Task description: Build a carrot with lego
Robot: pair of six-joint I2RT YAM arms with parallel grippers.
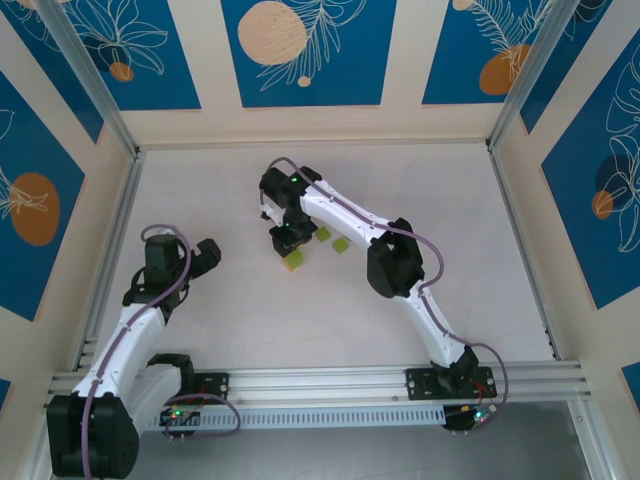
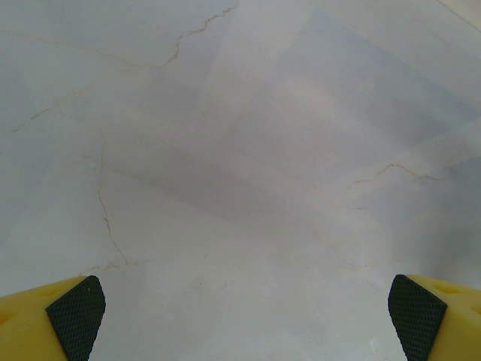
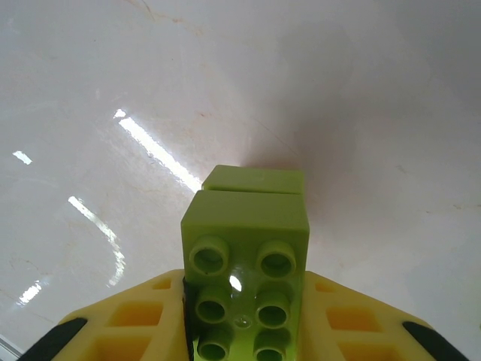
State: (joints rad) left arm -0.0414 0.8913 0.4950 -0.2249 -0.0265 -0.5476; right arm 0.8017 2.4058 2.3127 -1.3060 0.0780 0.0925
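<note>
My right gripper [image 1: 287,240] is shut on a lime-green lego brick [image 3: 244,278] near the table's middle; its studs face the wrist camera, between the yellow fingers [image 3: 135,316]. A second lime-green brick [image 3: 254,180] sits right behind the held one, touching or joined, I cannot tell which. From above, this green lego [image 1: 292,261] shows just below the gripper. Two more small green bricks [image 1: 323,234] [image 1: 341,244] lie just to its right. My left gripper [image 2: 246,323] is open over bare table, its pads [image 2: 75,320] far apart. An orange piece shows beside the green lego just below the right gripper.
The left arm's gripper [image 1: 208,254] hovers left of centre, well apart from the bricks. White walls [image 1: 320,125] with blue panels close in the table on three sides. An aluminium rail [image 1: 320,382] runs along the near edge.
</note>
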